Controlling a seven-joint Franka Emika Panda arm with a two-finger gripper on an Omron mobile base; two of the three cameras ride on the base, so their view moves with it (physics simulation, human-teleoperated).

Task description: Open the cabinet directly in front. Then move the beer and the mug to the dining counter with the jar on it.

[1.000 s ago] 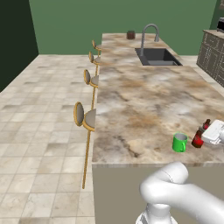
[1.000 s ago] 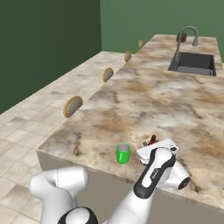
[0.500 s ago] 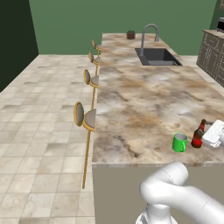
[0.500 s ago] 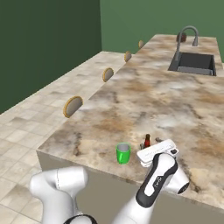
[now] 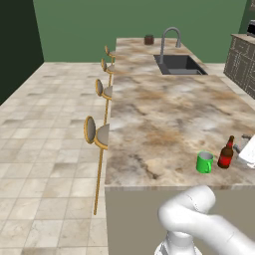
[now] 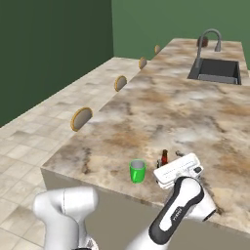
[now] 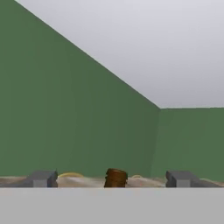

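— Where do the beer [image 5: 226, 153] and mug [image 5: 204, 162] stand?

— Both upright on the dining counter [image 5: 164, 114], near its front edge. The green mug is just left of the brown bottle in the left base view, close beside it but apart.

— And the gripper [image 7: 112, 178]?

— Its jaws stand wide and released, gripping nothing. In the hand view the two dark tips flank the bottle's cap, one well off to each side. In the right base view the white hand sits just beside the bottle, which pokes up behind it.

— The jar [image 5: 148, 39]?

— At the far end of the same counter, beyond the faucet [image 5: 169, 41] and dark sink [image 5: 180, 64], well apart from the pair.

— Anything else?

— Gold-framed stools [image 5: 97, 134] line the counter's left side over a tiled floor [image 5: 45, 129].
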